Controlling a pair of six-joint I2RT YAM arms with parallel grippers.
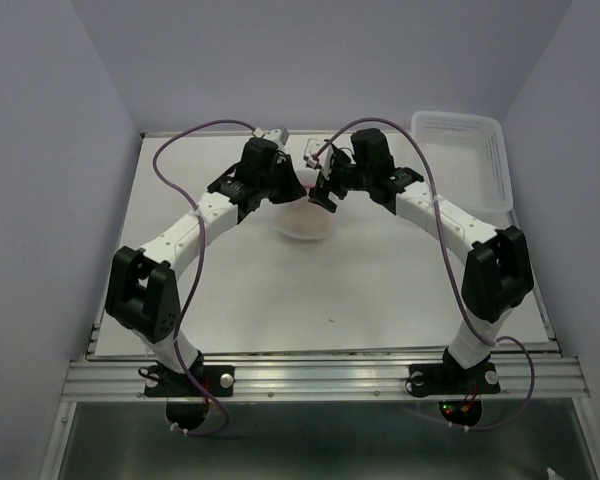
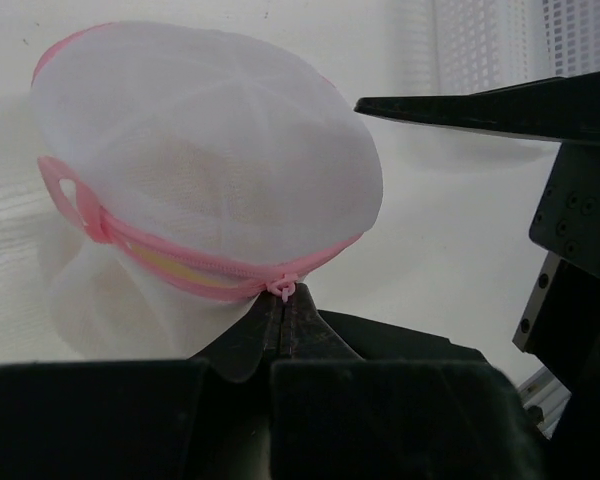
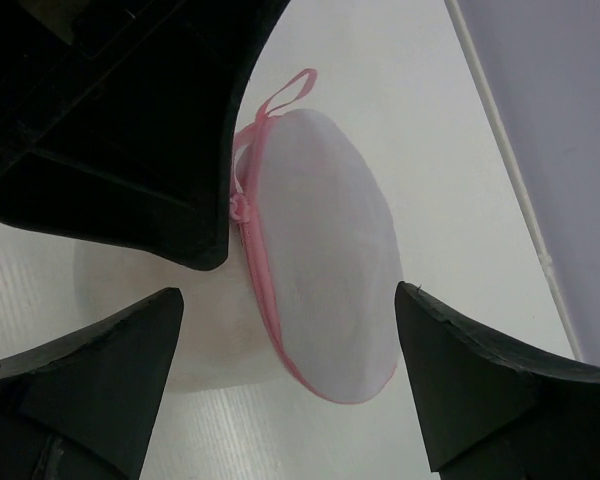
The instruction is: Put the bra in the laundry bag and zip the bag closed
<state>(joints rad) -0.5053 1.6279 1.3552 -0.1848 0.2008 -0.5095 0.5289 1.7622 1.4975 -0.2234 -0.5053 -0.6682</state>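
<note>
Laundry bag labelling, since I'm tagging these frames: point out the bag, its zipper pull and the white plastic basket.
laundry bag (image 2: 210,150), left wrist view, on the white mesh dome.
zipper pull (image 2: 283,288), left wrist view, on the small pink tab.
basket (image 1: 460,165), top external view, on its bare floor.

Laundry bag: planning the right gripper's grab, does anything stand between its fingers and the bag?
Nothing visible does: the right gripper hangs open, the laundry bag bare between its jaws. The left gripper, shut on the zipper pull, crowds only that side.
</note>
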